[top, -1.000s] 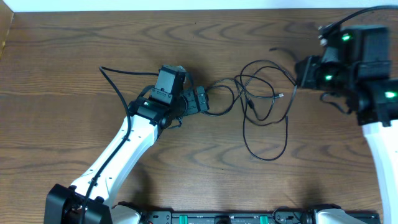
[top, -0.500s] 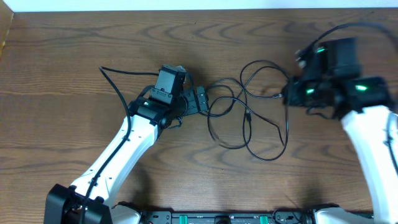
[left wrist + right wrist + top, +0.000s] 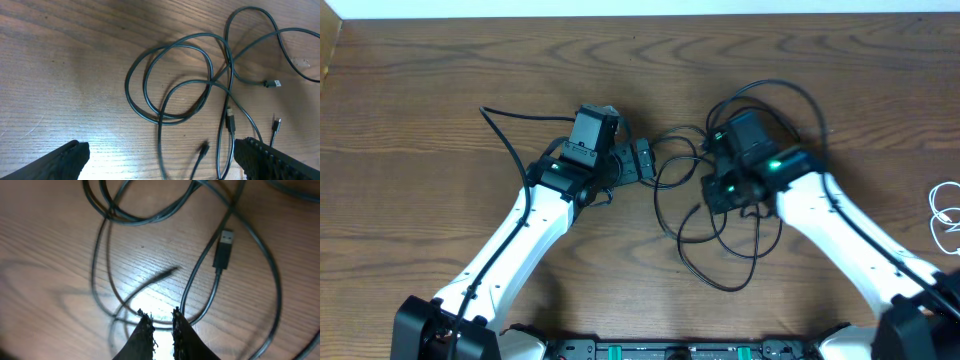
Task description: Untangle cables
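Several black cables (image 3: 720,240) lie tangled in loose loops on the wooden table (image 3: 440,90). A white cable (image 3: 945,212) lies apart at the right edge. My left gripper (image 3: 642,160) is wide open just left of the tangle. In the left wrist view, loops of black cable (image 3: 165,85) lie ahead of my left gripper (image 3: 162,160), and one strand runs under its gap. My right gripper (image 3: 713,192) hovers over the tangle's middle. In the right wrist view my right gripper (image 3: 161,322) shows a narrow gap with nothing in it, above a strand and near a USB plug (image 3: 223,247).
The left arm's own thick black wire (image 3: 505,135) arcs over the table at the left. The table's back edge (image 3: 640,12) runs along the top. A black rail (image 3: 670,350) with green marks lines the front edge.
My right arm swung from the far right to the middle, over the black cables. The black loops slid left and toward the front. The white cable now shows at the right edge. Left arm unmoved.
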{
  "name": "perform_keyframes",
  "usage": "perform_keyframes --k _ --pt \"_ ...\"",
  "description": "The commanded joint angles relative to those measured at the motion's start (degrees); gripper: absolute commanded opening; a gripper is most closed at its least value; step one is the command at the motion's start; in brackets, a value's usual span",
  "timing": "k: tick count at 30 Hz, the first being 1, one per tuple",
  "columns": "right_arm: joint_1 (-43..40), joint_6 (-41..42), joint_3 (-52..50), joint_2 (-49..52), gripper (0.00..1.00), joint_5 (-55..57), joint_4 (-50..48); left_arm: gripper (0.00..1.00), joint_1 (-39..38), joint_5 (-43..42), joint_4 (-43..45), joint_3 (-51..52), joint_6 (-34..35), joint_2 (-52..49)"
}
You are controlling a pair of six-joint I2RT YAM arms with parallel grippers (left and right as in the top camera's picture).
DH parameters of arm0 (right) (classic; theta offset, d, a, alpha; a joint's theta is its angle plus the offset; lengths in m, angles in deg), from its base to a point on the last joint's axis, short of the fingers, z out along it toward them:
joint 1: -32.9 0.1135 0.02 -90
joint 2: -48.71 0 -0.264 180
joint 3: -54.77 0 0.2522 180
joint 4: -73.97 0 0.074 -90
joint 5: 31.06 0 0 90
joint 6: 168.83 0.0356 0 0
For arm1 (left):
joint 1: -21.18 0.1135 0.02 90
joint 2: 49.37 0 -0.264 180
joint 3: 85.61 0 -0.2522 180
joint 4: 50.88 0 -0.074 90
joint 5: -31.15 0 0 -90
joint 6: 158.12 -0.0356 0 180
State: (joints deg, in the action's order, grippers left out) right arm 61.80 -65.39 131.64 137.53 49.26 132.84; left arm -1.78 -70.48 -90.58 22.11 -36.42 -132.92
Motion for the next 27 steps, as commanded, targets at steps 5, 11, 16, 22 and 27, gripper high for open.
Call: perform_keyframes --k 5,11,16,22,27 --pt "7.7 -1.7 -1.0 6.8 0.31 10.6 -0.8 0.99 0.2 0.6 -0.2 -0.2 -0.1 -0.4" --pt "10.6 -7.2 -1.0 9.2 0.79 3.6 -0.7 0.99 0.2 0.6 -0.2 -0.2 -0.1 -0.4" --pt "11.8 -11.0 -1.0 9.2 0.92 1.3 -0.3 0.99 0.2 0.6 -0.2 -0.2 -0.1 -0.4" --pt "12.5 -13.7 -1.9 9.2 0.94 -0.4 -0.2 0.99 0.2 0.6 -0.2 -0.2 -0.1 -0.4" --pt "12.5 -13.7 -6.4 9.2 0.94 -0.7 -4.1 0.99 0.2 0.6 -0.2 -0.2 -0.1 -0.4"
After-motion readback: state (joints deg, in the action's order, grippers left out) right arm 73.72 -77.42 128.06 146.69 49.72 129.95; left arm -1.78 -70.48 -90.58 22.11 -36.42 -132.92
